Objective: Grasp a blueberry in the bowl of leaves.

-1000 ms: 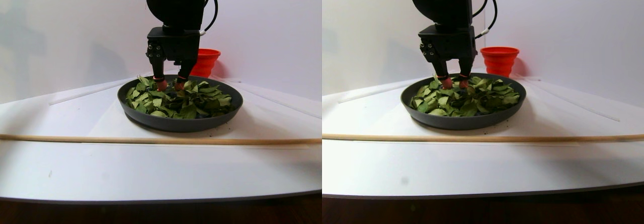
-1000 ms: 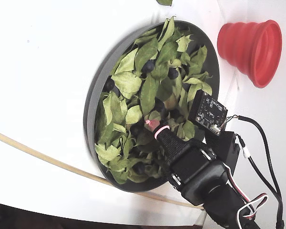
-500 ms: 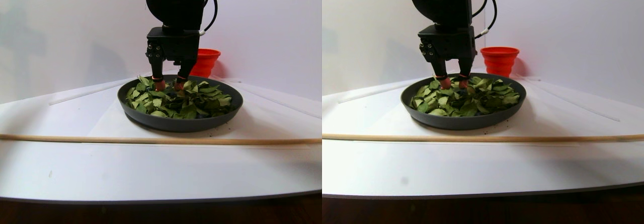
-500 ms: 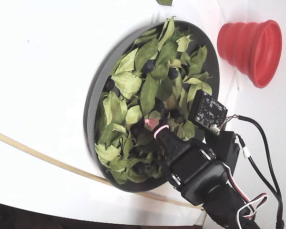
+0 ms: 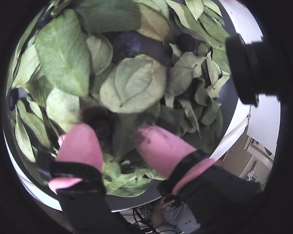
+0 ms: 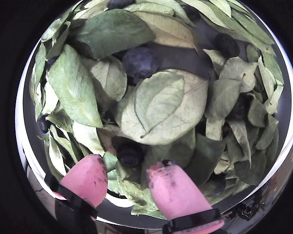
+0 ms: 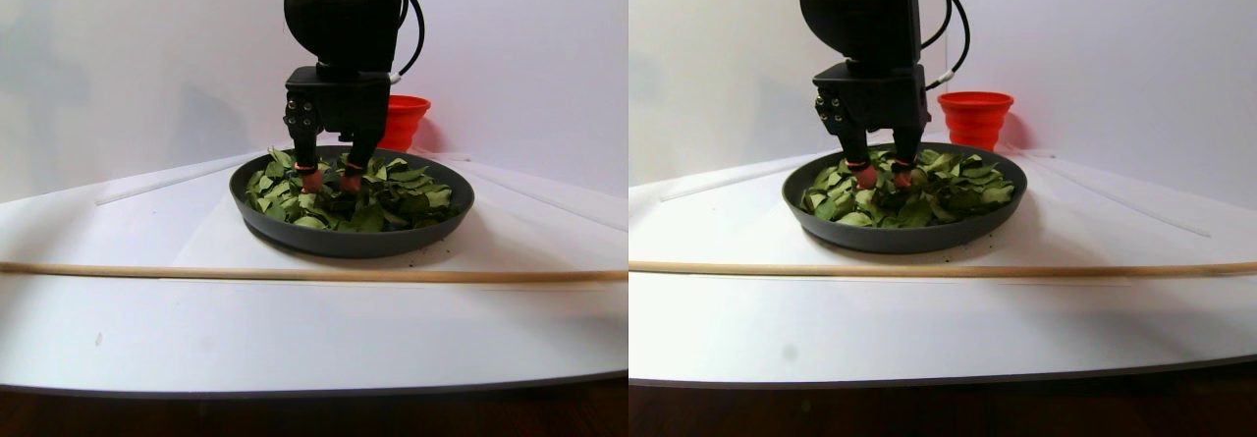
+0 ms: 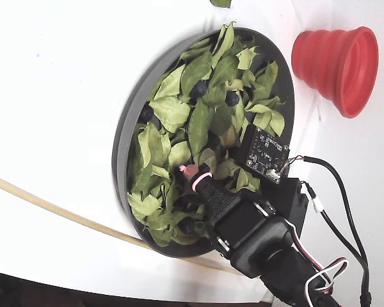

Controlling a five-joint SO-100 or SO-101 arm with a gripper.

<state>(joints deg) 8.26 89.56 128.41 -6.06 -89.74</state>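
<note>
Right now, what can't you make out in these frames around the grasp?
- Blueberry between the pink fingertips: partly under leaves in a wrist view; contact unclear.
- Blueberry count: leaves cover much of the bowl in the fixed view.
- Gripper: arm body hides the second fingertip in the fixed view.
- Red cup: arm partly covers it in the stereo pair's left half.

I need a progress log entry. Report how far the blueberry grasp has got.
Done: the gripper is down in the bowl among the leaves, fingers open. In hand: a blueberry sits just ahead of the gap between the pink fingertips. Left: closing on it and lifting.
</note>
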